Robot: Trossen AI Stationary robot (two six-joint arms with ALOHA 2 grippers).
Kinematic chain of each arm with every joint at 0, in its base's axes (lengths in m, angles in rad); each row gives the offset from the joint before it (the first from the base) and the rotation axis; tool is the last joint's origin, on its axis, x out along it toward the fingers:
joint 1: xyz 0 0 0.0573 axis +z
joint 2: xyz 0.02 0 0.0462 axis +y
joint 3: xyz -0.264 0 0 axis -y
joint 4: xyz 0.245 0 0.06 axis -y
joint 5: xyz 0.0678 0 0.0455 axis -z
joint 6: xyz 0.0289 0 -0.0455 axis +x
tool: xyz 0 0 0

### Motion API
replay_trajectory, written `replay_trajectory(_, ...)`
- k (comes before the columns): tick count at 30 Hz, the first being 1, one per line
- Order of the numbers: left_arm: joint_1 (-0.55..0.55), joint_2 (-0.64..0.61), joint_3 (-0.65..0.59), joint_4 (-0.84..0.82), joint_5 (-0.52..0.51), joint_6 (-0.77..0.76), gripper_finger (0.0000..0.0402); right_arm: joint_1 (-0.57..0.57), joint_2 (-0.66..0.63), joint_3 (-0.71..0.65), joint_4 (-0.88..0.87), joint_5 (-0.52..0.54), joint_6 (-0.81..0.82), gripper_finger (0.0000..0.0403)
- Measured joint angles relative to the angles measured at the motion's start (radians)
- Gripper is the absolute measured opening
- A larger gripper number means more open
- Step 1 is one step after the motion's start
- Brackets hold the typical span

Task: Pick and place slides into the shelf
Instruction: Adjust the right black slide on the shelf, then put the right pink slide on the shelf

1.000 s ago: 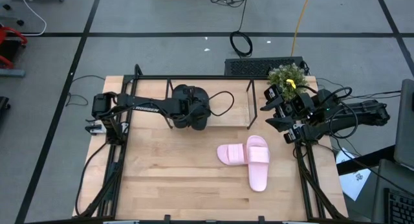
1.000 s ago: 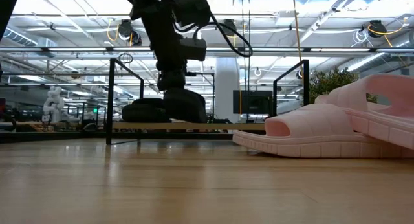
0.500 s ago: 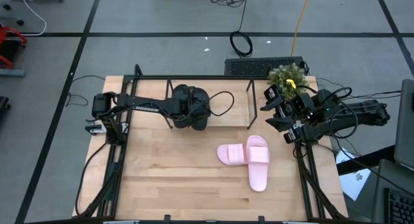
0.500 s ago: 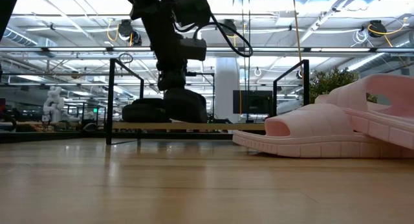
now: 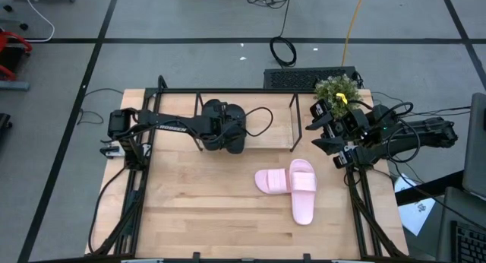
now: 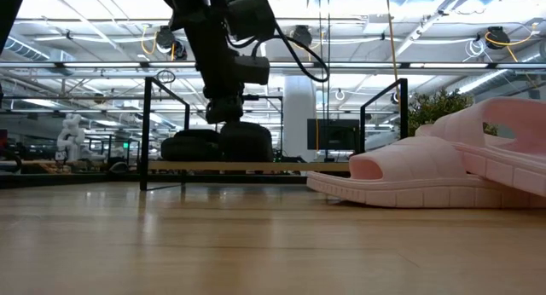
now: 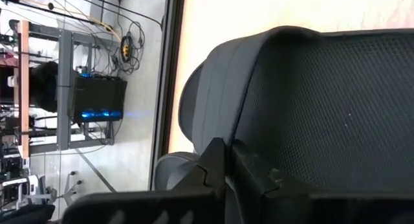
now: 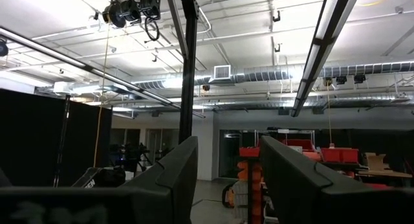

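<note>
Left gripper [image 6: 223,123], fingers closed, is still at the black slide [image 6: 243,144] (shelf [image 6: 256,166]).

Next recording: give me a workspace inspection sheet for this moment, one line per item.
Surface: wooden table, bare at the front.
Job's things: black slides on the shelf; pink slides overlapping on the table, right of centre.
Clutter: potted plant at the far right corner.
Grippers: left gripper shut, at a black slide on the shelf; right gripper open, parked at the right edge.
Cables: black loop beside the left arm.
Surroundings: cables on the floor.
</note>
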Motion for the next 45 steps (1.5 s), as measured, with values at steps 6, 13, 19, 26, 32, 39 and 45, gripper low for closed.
replay_trajectory(6,0.000,0.000,0.000,0.002,-0.020,-0.005,0.0024,0.000,0.000,0.000,0.000,0.000,0.000,0.0157)
replay_trajectory(13,0.000,0.000,0.000,0.002,-0.024,-0.003,0.0045,0.000,0.000,0.000,0.000,0.000,0.000,0.0157)
replay_trajectory(19,0.000,0.000,-0.001,0.004,-0.024,-0.003,0.0075,0.000,0.000,0.000,0.000,0.000,0.000,0.0157)
replay_trajectory(26,0.000,0.000,-0.001,0.004,-0.016,-0.027,0.0082,0.000,0.000,0.000,0.000,-0.001,0.000,0.0157)
replay_trajectory(32,0.000,0.000,-0.001,0.005,-0.016,-0.030,0.0083,0.000,0.000,0.000,0.000,0.000,0.000,0.0157)
replay_trajectory(39,-0.019,0.000,0.010,-0.014,-0.020,-0.072,0.0083,0.000,0.000,0.000,0.000,-0.001,0.000,0.0157)
replay_trajectory(45,-0.044,0.000,0.068,-0.054,-0.038,-0.094,0.0083,0.000,0.000,0.000,0.000,0.000,0.000,0.0157)
